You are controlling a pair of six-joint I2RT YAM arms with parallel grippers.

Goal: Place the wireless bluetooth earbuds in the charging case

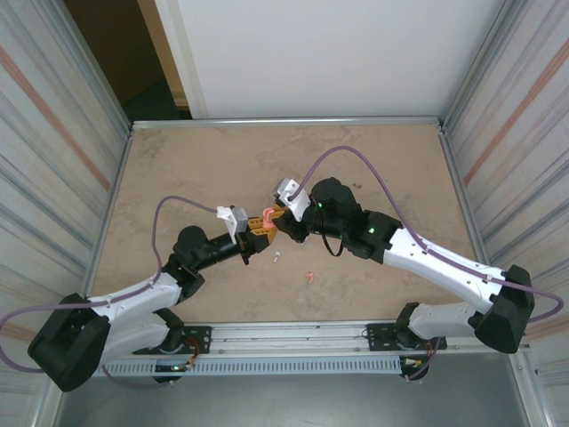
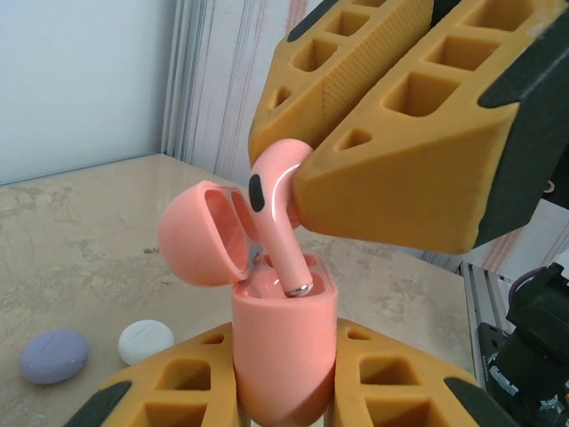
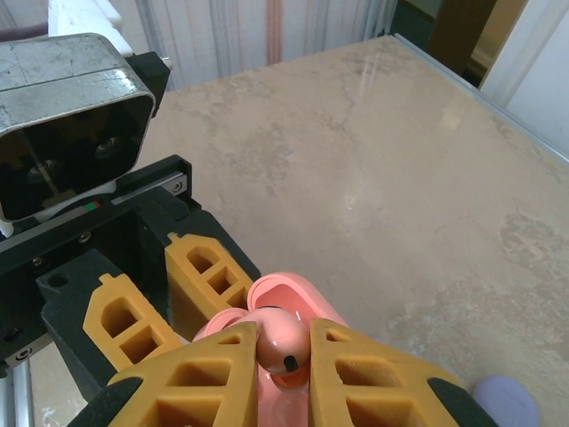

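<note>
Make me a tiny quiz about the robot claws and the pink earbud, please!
1. True or false: the lid of the coral case is shut.
2. Which claw pinches the coral earbud: A) left, B) right?
3. Fill in: two closed cases lie on the table, one ___ and one ___.
Key: 1 false, it stands open. 2 B, the right claw; the left claw grips the coral case. 3 purple and white: the purple case and the white case.
</note>
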